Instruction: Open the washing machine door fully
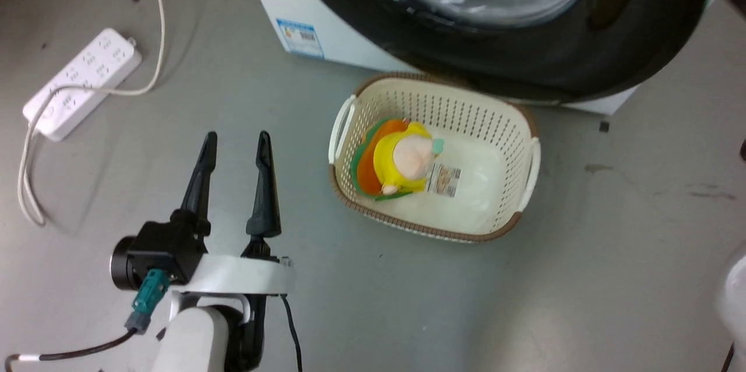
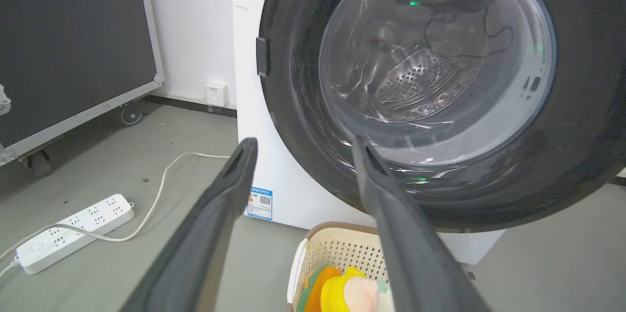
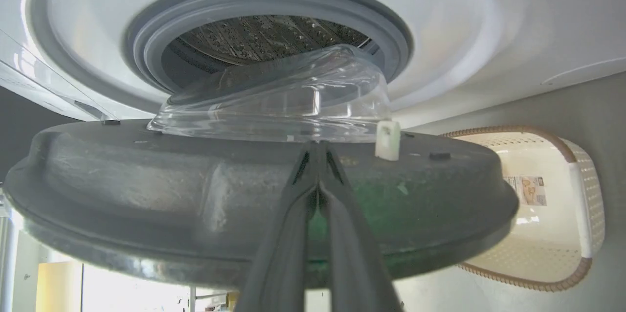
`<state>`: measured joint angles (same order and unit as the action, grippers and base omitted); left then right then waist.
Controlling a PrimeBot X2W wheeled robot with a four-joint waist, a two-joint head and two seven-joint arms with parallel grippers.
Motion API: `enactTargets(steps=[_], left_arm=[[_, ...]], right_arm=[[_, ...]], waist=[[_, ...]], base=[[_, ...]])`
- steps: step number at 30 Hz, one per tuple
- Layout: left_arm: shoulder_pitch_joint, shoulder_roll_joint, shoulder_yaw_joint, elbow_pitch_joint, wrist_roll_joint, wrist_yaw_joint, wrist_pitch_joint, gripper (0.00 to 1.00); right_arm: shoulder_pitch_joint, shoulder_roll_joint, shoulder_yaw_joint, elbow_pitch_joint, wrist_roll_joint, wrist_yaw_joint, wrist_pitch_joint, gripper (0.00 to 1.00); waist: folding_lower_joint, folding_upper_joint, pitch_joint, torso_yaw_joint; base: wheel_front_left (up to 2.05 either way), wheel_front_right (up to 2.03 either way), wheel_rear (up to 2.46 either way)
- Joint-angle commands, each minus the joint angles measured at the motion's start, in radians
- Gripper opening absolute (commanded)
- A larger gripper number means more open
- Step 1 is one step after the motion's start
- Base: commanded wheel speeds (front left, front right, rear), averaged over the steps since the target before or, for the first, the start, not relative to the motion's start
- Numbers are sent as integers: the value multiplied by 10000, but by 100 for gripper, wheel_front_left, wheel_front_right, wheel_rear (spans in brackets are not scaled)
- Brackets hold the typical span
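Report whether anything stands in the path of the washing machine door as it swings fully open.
The cream perforated plastic basket sits on the floor right under the large round glossy black door; whether its lower edge clears the rim cannot be told. Nothing else visible blocks the swing.

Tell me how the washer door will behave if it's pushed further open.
The door looks thick and moulded, so it probably swings as one stiff piece. Its bulging glass window likely makes it fairly heavy. The smooth inner face may let the closed right hand slip while pushing.
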<state>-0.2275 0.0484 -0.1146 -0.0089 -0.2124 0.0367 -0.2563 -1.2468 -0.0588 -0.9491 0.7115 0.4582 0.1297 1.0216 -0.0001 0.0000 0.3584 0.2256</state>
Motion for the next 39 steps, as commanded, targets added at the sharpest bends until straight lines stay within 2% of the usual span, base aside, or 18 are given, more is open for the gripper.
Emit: enactTargets(steps=[1, 4, 5, 14, 19, 20, 27, 33, 37, 39], left_arm=[[117, 18, 5, 31, 63, 54, -55, 100], [287, 18, 17, 106, 97, 47, -55, 100], [446, 18, 34, 179, 132, 22, -55, 100], [804, 18, 25, 341, 211, -48, -55, 100], [1112, 18, -78, 689, 199, -91, -55, 100], [1228, 18, -167, 937, 180, -149, -55, 100], [1377, 18, -427, 1411, 158, -308, -55, 100], [1424, 18, -637, 1626, 178, -360, -55, 100], [1448, 42, -805, 1948, 477, -569, -55, 100], [1452, 40, -755, 1989, 488, -598, -55, 100]], right_arm=[[237, 59, 68, -56, 79, 10, 83, 0], [774, 78, 511, 92, 639, 10, 353, 0], [1257, 81, 1184, 444, 1354, 10, 354, 0], [2578, 84, 3567, 1273, 3694, 10, 222, 0], [3311, 84, 5085, 1413, 5367, 10, 165, 0], [3783, 84, 6224, 1285, 6513, 10, 102, 0], [5147, 85, 9224, 321, 9151, 10, -489, 0], [5953, 85, 11369, -537, 10560, 10, -1361, 0], [6081, 85, 12438, -698, 11216, 10, -2200, 0], [6072, 85, 12562, -661, 11352, 10, -2386, 0]], waist=[[1, 0, -280, -138], [1, 0, -601, -214], [1, 0, -881, -269], [1, 0, -1531, -323], [1, 0, -1909, -345], [1, 0, -2095, -344], [1, 0, -2345, -314], [1, 0, -2328, -199], [1, 0, -2353, -93], [1, 0, -2396, -103]], base=[[0, 0, 0], [0, 0, 0], [0, 0, 0], [0, 0, 0], [0, 0, 0], [0, 0, 0], [0, 0, 0], [0, 0, 0], [0, 0, 0], [0, 0, 0]])
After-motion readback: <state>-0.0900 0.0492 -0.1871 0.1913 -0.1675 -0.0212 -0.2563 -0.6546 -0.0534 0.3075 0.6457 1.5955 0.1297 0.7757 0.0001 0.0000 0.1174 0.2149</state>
